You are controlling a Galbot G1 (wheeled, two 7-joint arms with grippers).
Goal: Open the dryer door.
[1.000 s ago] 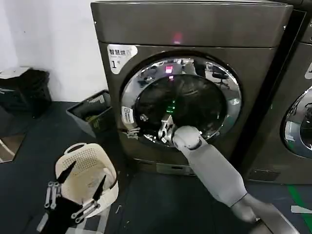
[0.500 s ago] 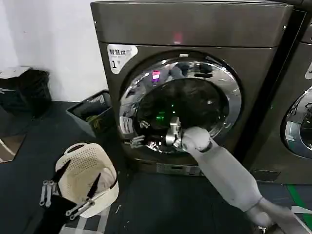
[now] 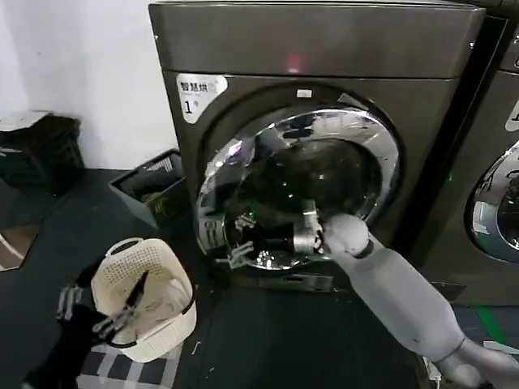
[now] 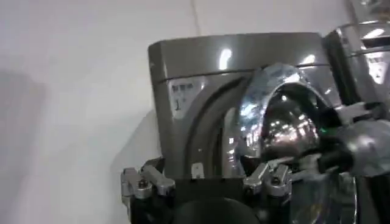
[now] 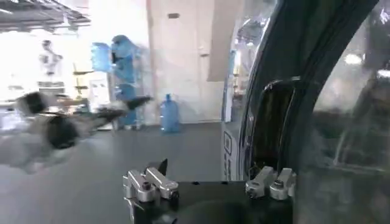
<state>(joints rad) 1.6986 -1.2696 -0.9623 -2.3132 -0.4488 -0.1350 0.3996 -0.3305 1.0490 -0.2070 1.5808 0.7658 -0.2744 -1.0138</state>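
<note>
The dryer [image 3: 324, 40], dark grey-brown with a white "1" label, stands straight ahead. Its dryer door [image 3: 324, 174] is partly open, the left edge swung out from the front and the hinge side on the right. My right gripper [image 3: 241, 240] is at the door's lower left edge, open, with one finger on either side of the rim. The right wrist view has the door's dark edge [image 5: 286, 122] right beside that gripper [image 5: 214, 170]. My left gripper [image 3: 122, 312] hangs open low on the left, above a basket. In the left wrist view the door [image 4: 286, 115] stands out from the dryer [image 4: 201, 61].
A white perforated basket [image 3: 142, 300] sits on the floor at the lower left, on a checked mat. A dark bin [image 3: 150, 190] leans by the dryer's left side. A second chrome-doored machine [image 3: 499, 203] stands close on the right. A black crate [image 3: 40, 150] is by the wall.
The door has swung further out from its left edge. My right gripper has moved right and out with the rim. The left gripper has moved to the left.
</note>
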